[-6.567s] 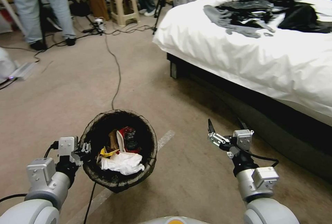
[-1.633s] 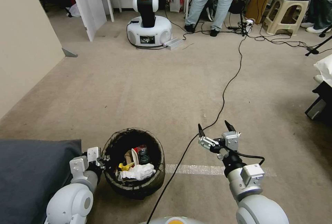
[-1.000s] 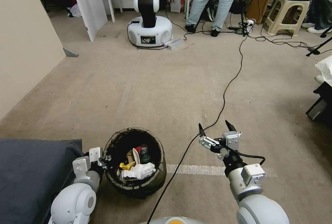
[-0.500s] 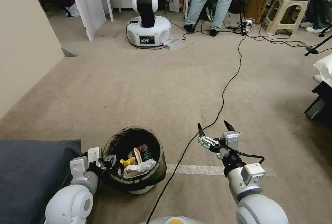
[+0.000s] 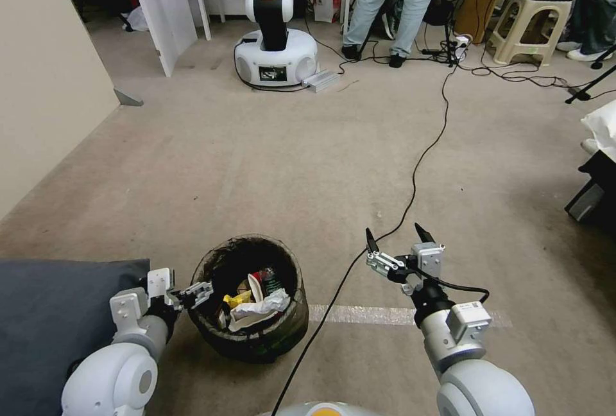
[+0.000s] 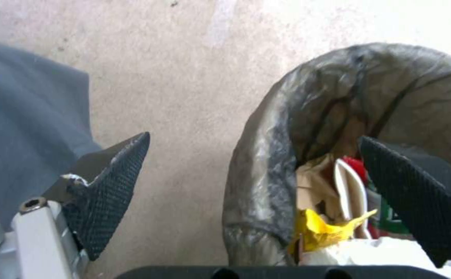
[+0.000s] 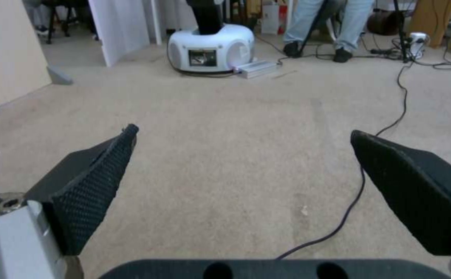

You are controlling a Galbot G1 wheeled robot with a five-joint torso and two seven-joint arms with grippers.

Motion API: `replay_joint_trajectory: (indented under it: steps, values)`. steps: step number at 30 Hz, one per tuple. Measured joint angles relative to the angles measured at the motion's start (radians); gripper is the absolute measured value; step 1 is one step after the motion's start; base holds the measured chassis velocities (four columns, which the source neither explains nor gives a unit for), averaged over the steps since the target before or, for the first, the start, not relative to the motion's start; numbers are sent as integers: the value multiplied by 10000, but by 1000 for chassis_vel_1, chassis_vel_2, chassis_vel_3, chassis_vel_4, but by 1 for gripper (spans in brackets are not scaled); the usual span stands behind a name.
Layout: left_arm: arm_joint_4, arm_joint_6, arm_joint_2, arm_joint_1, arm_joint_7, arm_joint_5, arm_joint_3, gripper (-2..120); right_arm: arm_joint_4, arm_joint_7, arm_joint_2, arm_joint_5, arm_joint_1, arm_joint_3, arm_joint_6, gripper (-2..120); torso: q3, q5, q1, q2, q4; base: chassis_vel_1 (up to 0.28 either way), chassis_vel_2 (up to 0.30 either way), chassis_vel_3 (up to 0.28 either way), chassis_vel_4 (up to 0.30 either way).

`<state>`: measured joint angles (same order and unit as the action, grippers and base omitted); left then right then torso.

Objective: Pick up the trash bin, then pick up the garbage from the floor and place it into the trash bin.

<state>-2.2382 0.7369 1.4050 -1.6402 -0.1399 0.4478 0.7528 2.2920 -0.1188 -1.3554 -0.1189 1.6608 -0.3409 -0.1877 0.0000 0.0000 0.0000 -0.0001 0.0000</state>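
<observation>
The trash bin (image 5: 256, 339) stands on the carpet in front of me, its dark bag folded over the rim (image 6: 266, 155). Inside lies the garbage (image 5: 256, 303): crumpled white paper, a yellow wrapper (image 6: 323, 232), a red-and-white carton and brown paper. My left gripper (image 5: 192, 293) is open at the bin's left rim. In the left wrist view (image 6: 254, 137) one finger is outside the rim and the other is over the inside, and neither touches it. My right gripper (image 5: 393, 230) hangs open and holds nothing to the right of the bin, above the carpet (image 7: 243, 130).
A dark grey cushion (image 5: 58, 326) lies close beside my left arm. A black cable (image 5: 410, 191) runs across the carpet between bin and right gripper, over a tape strip (image 5: 366, 315). Farther off are a white robot base (image 5: 276, 56), a wall (image 5: 45, 82), a stool (image 5: 532, 18) and a bed corner (image 5: 600, 165).
The view has swung from the bed to the open floor. Over the last half second the tilted, raised bin has settled flat on the carpet, and my left gripper has let go of its rim.
</observation>
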Motion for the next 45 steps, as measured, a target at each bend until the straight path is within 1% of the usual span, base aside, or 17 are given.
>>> replay_joint_trajectory:
  steps: [3, 4, 6, 7, 9, 10, 11, 12, 13, 15, 16, 19, 20, 23, 28, 35, 45]
  values:
    - [-75, -3, -2, -25, 270, 2, 63, 100, 0, 1, -7, 17, 11, 0, 2, 100, 0, 0, 0, 0, 0, 0, 0, 0, 0]
    - [-116, -255, -3, -78, 583, -83, 109, 100, 4, 0, -30, 47, 37, -16, 15, 100, -1, 0, 0, 0, 0, 0, 0, 0, 0]
    - [-213, -1377, 5, -239, 1227, -729, 249, 100, 4, 0, -83, 210, 93, -93, 122, 100, -1, 3, 0, 0, -1, 0, 0, 0, 0]
    - [-213, -1377, 5, -239, 1227, -729, 249, 100, 4, 0, -83, 210, 93, -93, 122, 100, -1, 3, 0, 0, -1, 0, 0, 0, 0]
    - [-183, -3945, 135, -473, 1500, -2052, 439, 100, -41, 0, -226, 679, 194, -185, 317, 100, -1, 2, 0, 0, -2, 0, 0, 0, 0]
    - [-183, -3945, 135, -473, 1500, -2052, 439, 100, -41, 0, -226, 679, 194, -185, 317, 100, -1, 2, 0, 0, -2, 0, 0, 0, 0]
    - [-111, -5277, 295, -683, 1508, -2885, 575, 100, -49, 0, -409, 919, 331, -236, 441, 100, -1, 0, 0, 0, 1, 0, 0, 0, 0]
    - [-117, -5726, 391, -821, 1427, -3164, 626, 100, -49, -4, -514, 1046, 433, -273, 534, 100, -1, -1, 0, 0, -1, 0, 0, 0, 0]
    - [-117, -5726, 391, -821, 1427, -3164, 626, 100, -49, -4, -514, 1046, 433, -273, 534, 100, -1, -1, 0, 0, -1, 0, 0, 0, 0]
    - [-274, -6569, 655, -1225, 1060, -3583, 715, 100, -19, -5, -755, 1496, 739, -440, 926, 100, -1, -1, 0, 0, 0, 0, 0, 0, 0]
    - [-274, -6569, 655, -1225, 1060, -3583, 715, 100, -19, -5, -755, 1496, 739, -440, 926, 100, -1, -1, 0, 0, 0, 0, 0, 0, 0]
    - [-671, -7210, 952, -1831, 609, -3873, 706, 100, 275, -22, -1044, 1751, 1207, -531, 1224, 100, -1, 2, 0, 0, -1, 0, 0, 0, 0]
    - [-671, -7210, 952, -1831, 609, -3873, 706, 100, 275, -22, -1044, 1751, 1207, -531, 1224, 100, -1, 2, 0, 0, -1, 0, 0, 0, 0]
    - [-959, -7799, 1020, -2468, 319, -3946, 647, 100, 355, -26, -1192, 2072, 1535, -669, 1841, 100, -1, 2, 0, 0, 0, 0, 0, 0, 0]
    - [-1088, -8326, 1003, -3069, -19, -3939, 511, 100, 327, -63, -1178, 2087, 1928, -834, 2576, 100, -1, 2, 0, 0, 0, 0, 0, 0, 0]
    - [-1094, -8394, 1047, -3181, -234, -4097, 441, 100, 214, -188, -1071, 2015, 2211, -1092, 3202, 100, -1, 0, 0, 0, -1, 0, 0, 0, 0]
    - [-1047, -8466, 1085, -3172, -65, -4130, 356, 100, 164, -289, -1060, 2071, 2273, -1120, 3337, 100, -1, 0, 1, 0, 0, 0, 0, 0, 0]
